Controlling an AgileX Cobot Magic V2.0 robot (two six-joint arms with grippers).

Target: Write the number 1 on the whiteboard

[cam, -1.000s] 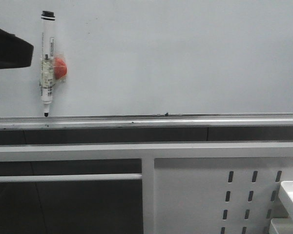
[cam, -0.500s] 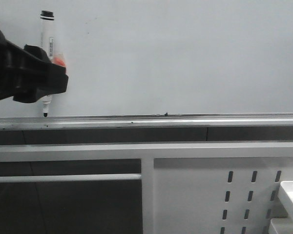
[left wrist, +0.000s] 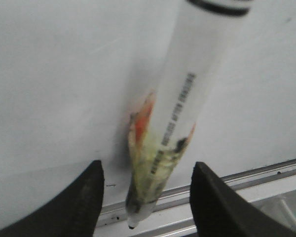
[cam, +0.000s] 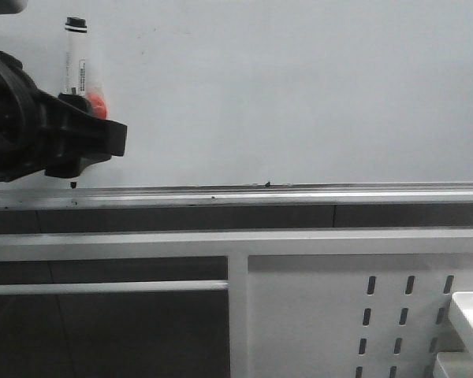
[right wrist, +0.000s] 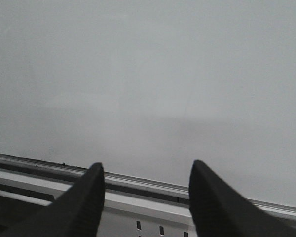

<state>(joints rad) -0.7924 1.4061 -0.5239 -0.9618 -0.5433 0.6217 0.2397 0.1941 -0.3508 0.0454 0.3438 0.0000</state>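
Observation:
The whiteboard fills the upper front view, with its silver rail along the lower edge. No number 1 stroke shows on it. A white marker with a black end hangs nearly upright on the board, tip down just above the rail, beside a red-orange holder. My left gripper is open in front of the marker's lower half. In the left wrist view the marker lies between the spread fingers of the gripper, untouched. My right gripper is open and empty, facing bare board.
Below the rail runs a white frame bar. A white slotted metal panel stands lower right, with a white tray at the right edge. Small black specks sit on the rail.
My left gripper has moved in from the left edge to the right and now covers the marker's lower half. The marker has not moved.

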